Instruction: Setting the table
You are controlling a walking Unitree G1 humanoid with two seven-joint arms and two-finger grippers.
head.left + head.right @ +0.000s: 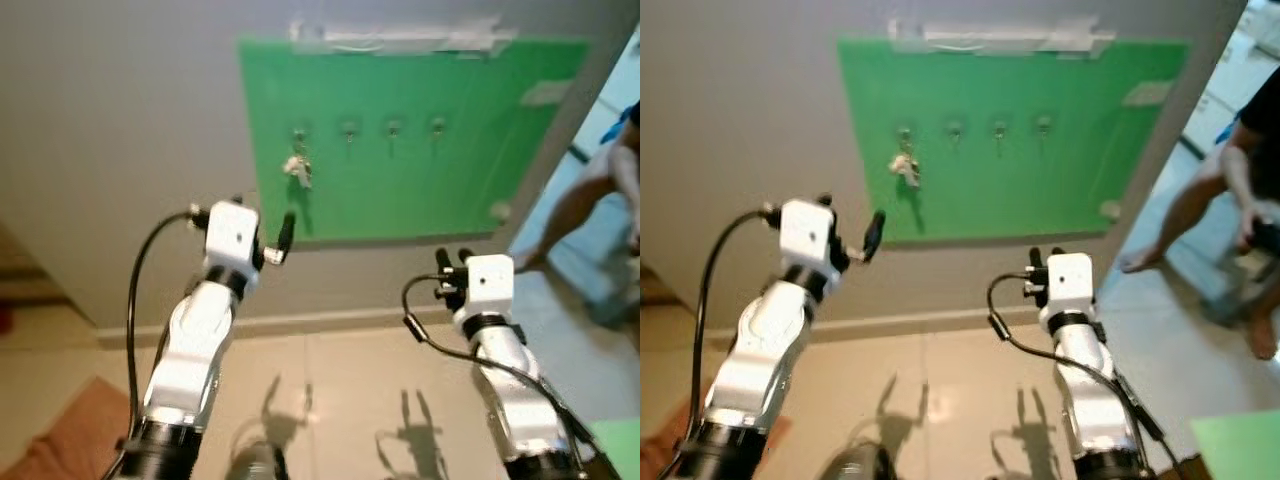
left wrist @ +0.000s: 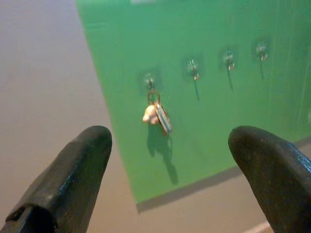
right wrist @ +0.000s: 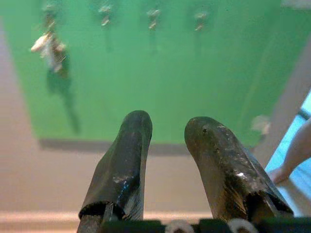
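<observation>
A green board (image 1: 420,150) hangs on the grey wall, carrying a row of small hooks (image 1: 393,127). A bunch of keys (image 1: 298,168) dangles from the leftmost hook. My left gripper (image 1: 262,215) is raised in front of the board's lower left corner, short of it, open and holding nothing. In the left wrist view the keys (image 2: 156,115) lie between its spread fingers (image 2: 77,165). Lower and to the right, my right gripper (image 1: 453,257) points level at the wall below the board. Its fingers (image 3: 126,150) are close together with nothing between them.
A person (image 1: 1230,190) sits at the right, bare feet on the blue-lit floor. Beige tiled floor (image 1: 340,400) runs to the wall's baseboard. A reddish-brown mat (image 1: 70,430) lies at lower left and a green surface corner (image 1: 1240,445) at lower right.
</observation>
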